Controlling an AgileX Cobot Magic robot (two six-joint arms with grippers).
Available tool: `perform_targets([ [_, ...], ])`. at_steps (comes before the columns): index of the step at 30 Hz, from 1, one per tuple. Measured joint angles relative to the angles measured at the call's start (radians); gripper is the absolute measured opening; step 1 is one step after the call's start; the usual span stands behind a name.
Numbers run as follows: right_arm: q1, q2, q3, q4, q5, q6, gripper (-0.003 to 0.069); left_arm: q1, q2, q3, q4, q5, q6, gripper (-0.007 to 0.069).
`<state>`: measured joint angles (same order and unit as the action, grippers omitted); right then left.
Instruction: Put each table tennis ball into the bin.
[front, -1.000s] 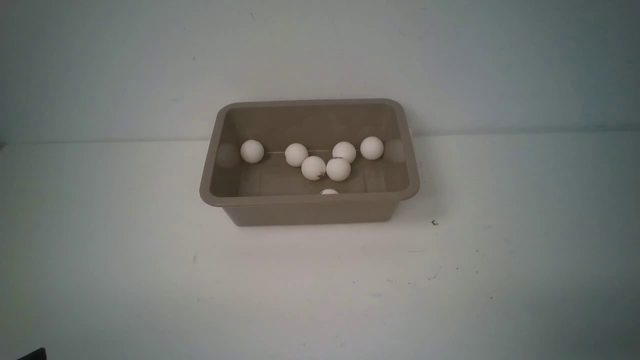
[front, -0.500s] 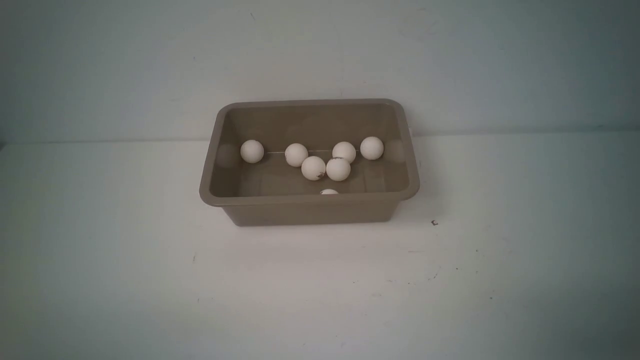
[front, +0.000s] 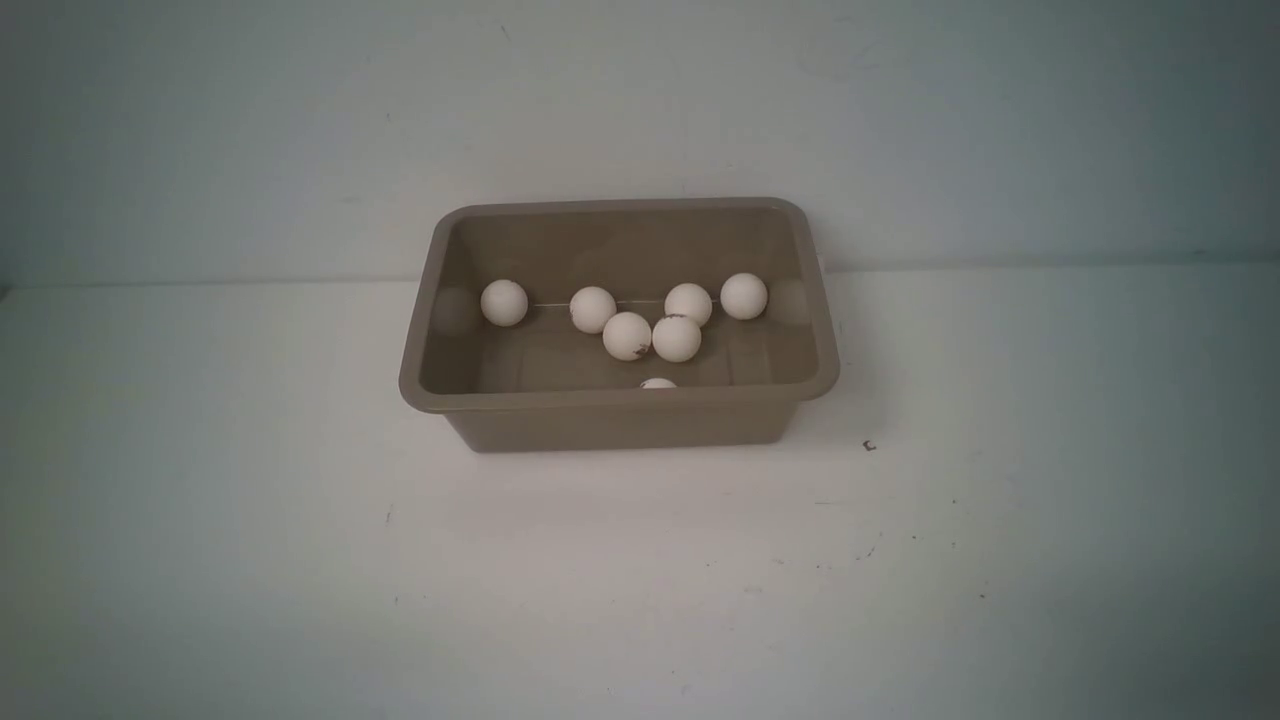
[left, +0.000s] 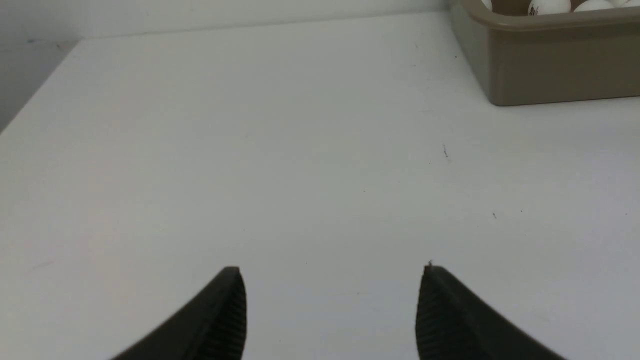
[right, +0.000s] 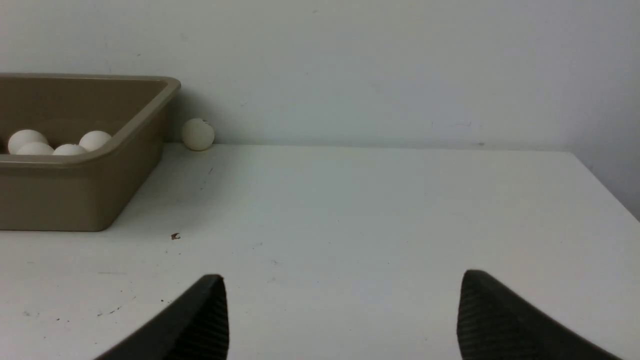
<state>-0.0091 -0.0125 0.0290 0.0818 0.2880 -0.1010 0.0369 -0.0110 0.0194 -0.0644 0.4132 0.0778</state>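
The taupe bin (front: 610, 402) stands at the back middle of the white table, with several white table tennis balls (front: 627, 335) lying inside it. One more ball (right: 198, 134) rests on the table outside the bin, against the back wall by the bin's far right corner. The front view shows neither gripper. My left gripper (left: 332, 270) hovers open over bare table, the bin (left: 560, 70) well ahead of it. My right gripper (right: 342, 275) is open too, with nothing between its fingers; the bin (right: 60, 195) and the stray ball are far from it.
A pale wall (front: 640, 110) runs along the back edge of the table, right behind the bin. Small dark specks (front: 868, 445) mark the tabletop to the right of the bin. The table's right edge (right: 605, 185) shows in the right wrist view.
A dark part of my left arm at the front view's bottom left corner has slid out of sight. The bin and balls have not moved.
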Motion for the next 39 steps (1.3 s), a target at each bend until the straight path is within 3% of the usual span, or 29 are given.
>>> perform_targets([
  [39, 0.0, 0.0, 0.0, -0.038, 0.013, -0.02, 0.0556, 0.0, 0.0, 0.0, -0.001, 0.0, 0.001, 0.0415],
])
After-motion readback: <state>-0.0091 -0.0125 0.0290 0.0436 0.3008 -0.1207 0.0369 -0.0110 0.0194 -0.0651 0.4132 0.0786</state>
